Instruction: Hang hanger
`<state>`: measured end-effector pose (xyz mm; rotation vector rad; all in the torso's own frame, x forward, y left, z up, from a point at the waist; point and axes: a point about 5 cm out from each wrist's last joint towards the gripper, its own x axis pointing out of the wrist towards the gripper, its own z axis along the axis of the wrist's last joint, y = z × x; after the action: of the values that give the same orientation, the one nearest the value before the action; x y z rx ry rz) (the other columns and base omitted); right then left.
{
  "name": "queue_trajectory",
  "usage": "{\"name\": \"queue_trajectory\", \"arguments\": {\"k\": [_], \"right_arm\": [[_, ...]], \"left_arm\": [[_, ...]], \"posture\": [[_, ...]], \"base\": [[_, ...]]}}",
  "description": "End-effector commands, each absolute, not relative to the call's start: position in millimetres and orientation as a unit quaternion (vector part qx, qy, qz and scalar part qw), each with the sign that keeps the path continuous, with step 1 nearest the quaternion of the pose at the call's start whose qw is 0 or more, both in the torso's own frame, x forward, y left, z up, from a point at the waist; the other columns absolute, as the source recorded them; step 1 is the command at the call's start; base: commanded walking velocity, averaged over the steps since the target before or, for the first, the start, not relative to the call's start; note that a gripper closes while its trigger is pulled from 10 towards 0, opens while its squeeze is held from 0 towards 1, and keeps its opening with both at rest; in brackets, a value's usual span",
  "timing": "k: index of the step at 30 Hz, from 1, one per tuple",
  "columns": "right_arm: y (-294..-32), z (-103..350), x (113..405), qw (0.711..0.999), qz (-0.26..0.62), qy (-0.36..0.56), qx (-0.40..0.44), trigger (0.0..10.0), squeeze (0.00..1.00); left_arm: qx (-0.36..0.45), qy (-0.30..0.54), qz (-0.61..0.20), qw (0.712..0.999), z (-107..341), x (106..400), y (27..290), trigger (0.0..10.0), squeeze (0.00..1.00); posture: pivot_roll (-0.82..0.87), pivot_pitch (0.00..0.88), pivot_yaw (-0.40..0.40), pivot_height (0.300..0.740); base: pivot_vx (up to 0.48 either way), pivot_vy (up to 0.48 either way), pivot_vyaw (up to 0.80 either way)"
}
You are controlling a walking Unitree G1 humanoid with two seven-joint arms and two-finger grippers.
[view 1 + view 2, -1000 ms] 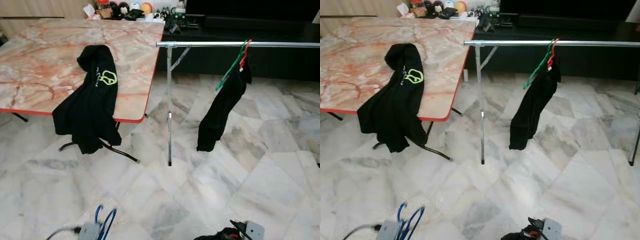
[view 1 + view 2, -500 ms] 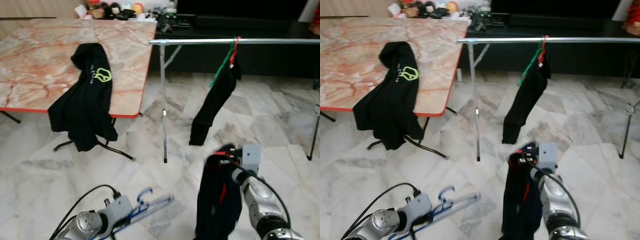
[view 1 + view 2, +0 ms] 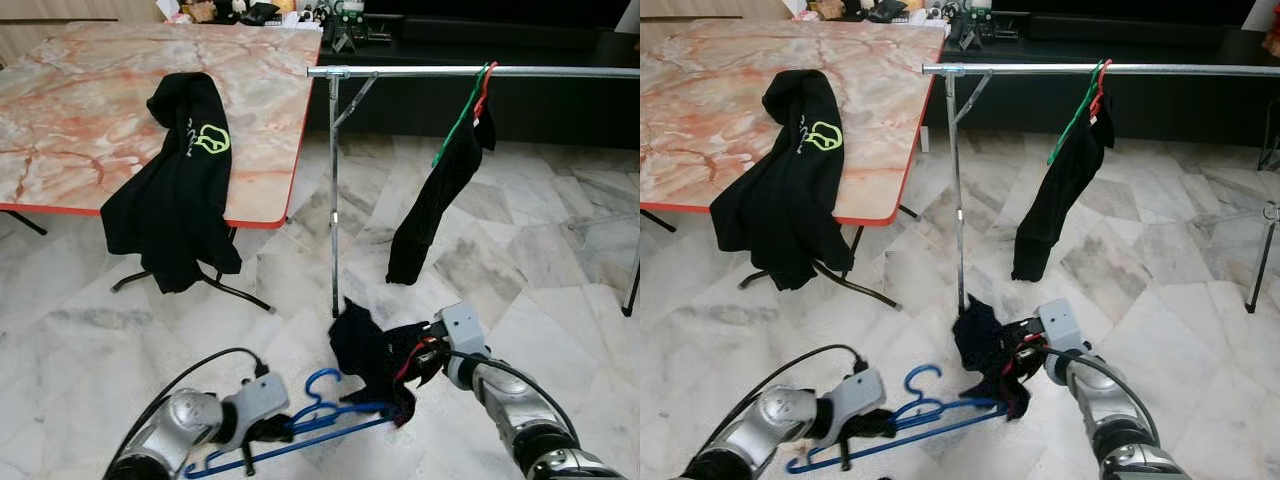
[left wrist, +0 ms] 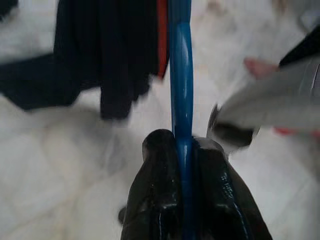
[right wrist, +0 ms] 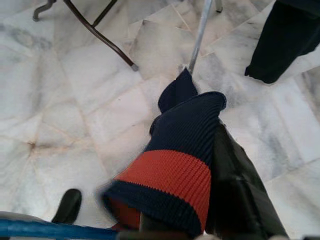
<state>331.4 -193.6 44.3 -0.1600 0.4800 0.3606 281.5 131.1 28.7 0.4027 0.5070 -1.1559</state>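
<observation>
- Half a second ago the right hand [image 3: 428,352] held the dark garment [image 3: 370,352] up in a tall hanging drape; now it is higher, and the garment is bunched around the hand.
- The blue hanger [image 3: 310,425] now reaches right until its end meets the garment; earlier they were apart.
- The left hand [image 4: 182,150] is pressed together on the hanger's bar, near left.
- The rail [image 3: 480,71], its hung black garment [image 3: 440,195] and the black jacket [image 3: 180,190] on the table [image 3: 70,110] stay in place.
- The right wrist view shows the garment's red band [image 5: 167,175] draped over the right hand, which pinches the cloth.
</observation>
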Motion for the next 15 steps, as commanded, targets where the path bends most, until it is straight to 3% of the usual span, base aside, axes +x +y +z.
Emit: {"name": "queue_trajectory", "arguments": {"k": [1,5,9,15], "right_arm": [[-191.6,43.8,332.1,0.95,0.178,0.243,-0.084,10.0,0.0],[-189.3,41.9,331.8,0.948,0.176,0.252,-0.079,10.0,0.0],[-186.2,42.4,332.4,0.948,0.18,0.251,-0.073,10.0,0.0],[-188.1,41.8,331.6,0.948,0.178,0.253,-0.075,10.0,0.0]], "left_arm": [[0.159,0.238,-0.539,0.792,29.9,278.7,132.2,10.0,0.0],[0.151,0.225,-0.538,0.798,36.7,278.9,128.3,10.0,0.0],[0.168,0.192,-0.497,0.829,42.7,287.8,126.2,10.0,0.0],[0.189,0.205,-0.493,0.824,43.2,286.0,130.6,10.0,0.0]], "posture": [[-0.03,0.158,-0.004,0.74],[-0.02,0.155,-0.007,0.74],[-0.03,0.149,-0.008,0.74],[-0.02,0.144,-0.008,0.74]], "base": [[0.0,0.0,0.0],[0.0,0.0,0.0],[0.0,0.0,0.0],[0.0,0.0,0.0]]}}
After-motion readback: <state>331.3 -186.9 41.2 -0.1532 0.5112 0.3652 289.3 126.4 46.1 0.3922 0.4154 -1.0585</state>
